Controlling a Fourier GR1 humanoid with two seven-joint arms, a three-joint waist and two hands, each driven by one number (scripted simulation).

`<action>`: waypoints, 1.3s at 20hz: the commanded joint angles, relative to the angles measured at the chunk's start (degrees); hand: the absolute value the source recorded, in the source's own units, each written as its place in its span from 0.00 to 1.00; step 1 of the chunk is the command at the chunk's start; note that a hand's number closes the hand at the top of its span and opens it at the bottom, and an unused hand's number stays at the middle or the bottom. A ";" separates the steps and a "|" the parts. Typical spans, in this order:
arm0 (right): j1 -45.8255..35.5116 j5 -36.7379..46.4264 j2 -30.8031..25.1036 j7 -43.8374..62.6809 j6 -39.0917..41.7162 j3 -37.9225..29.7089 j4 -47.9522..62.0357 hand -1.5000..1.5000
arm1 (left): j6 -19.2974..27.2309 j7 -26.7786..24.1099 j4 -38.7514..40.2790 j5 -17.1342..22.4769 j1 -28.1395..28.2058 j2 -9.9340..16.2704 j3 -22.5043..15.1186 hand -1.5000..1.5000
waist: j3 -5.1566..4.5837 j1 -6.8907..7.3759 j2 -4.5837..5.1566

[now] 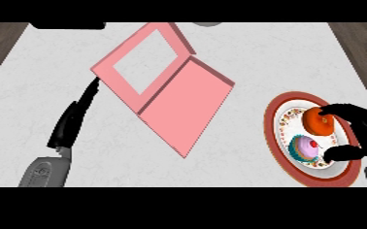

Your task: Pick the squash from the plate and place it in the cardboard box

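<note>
An orange squash lies on a red-rimmed white plate at the right of the counter. My right hand hangs over the plate's right side. Its fingers curve toward the squash's top right edge and its thumb reaches in below, beside a cupcake; the squash lies on the plate between them, with no grip closed on it. The pink box lies open in the middle of the counter, its frame-like lid spread up and to the left. My left hand rests at the left with straight fingers.
A cupcake with pink frosting and a teal wrapper shares the plate just below the squash. A dark object and a grey object sit at the counter's far edge. Wooden floor shows past both far corners.
</note>
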 commanded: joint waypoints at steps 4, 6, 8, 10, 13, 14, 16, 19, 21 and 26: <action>-1.29 -0.38 5.83 -0.85 -10.61 -1.41 0.14 1.00 | 0.02 -2.29 -0.97 -0.05 3.04 -1.18 -0.53 0.50 | 1.16 0.42 0.40; -3.81 -2.84 4.20 -4.52 -9.99 -3.48 4.22 1.00 | 0.22 -0.99 -0.25 -0.56 1.30 -0.74 -0.11 0.50 | 1.20 0.53 0.51; -2.15 -3.95 5.41 -5.86 -13.77 -5.60 4.81 1.00 | 0.10 1.20 -2.57 -1.09 1.36 -0.86 -0.92 0.50 | 1.24 0.61 0.46; 0.45 -4.76 4.34 -3.66 -10.93 -5.50 -2.44 1.00 | -0.88 1.14 -5.41 -0.59 3.59 0.90 0.05 0.50 | 1.15 0.19 0.23; 1.64 -9.76 3.87 -8.18 -11.06 -9.06 -2.95 1.00 | -2.65 1.23 -3.18 0.90 1.40 1.58 1.32 0.50 | 1.18 -0.14 0.31; -2.35 2.34 11.12 10.84 -13.80 -0.77 -8.46 1.00 | -1.07 0.74 -2.46 -0.46 1.03 0.34 0.15 0.50 | 0.92 0.27 0.22; -0.95 7.56 16.95 15.32 -16.44 1.49 -3.79 1.00 | -1.27 -0.34 -2.19 -0.97 1.56 0.49 -0.55 0.50 | 0.46 2.81 1.06; 0.35 10.42 16.44 18.24 -11.76 2.18 -2.93 1.00 | -1.49 0.07 -3.40 -0.91 0.11 0.35 -0.97 0.50 | -0.22 5.05 2.26; -0.65 13.03 17.53 22.04 -11.20 2.53 -4.23 1.00 | -2.03 -0.13 -2.99 -0.79 -0.14 0.13 -1.41 0.50 | -0.40 5.49 2.30; -2.49 20.12 19.94 31.81 -9.87 3.16 -8.49 1.00 | -2.47 0.42 -2.94 -1.18 -0.37 0.02 -2.22 0.50 | -0.48 6.15 1.13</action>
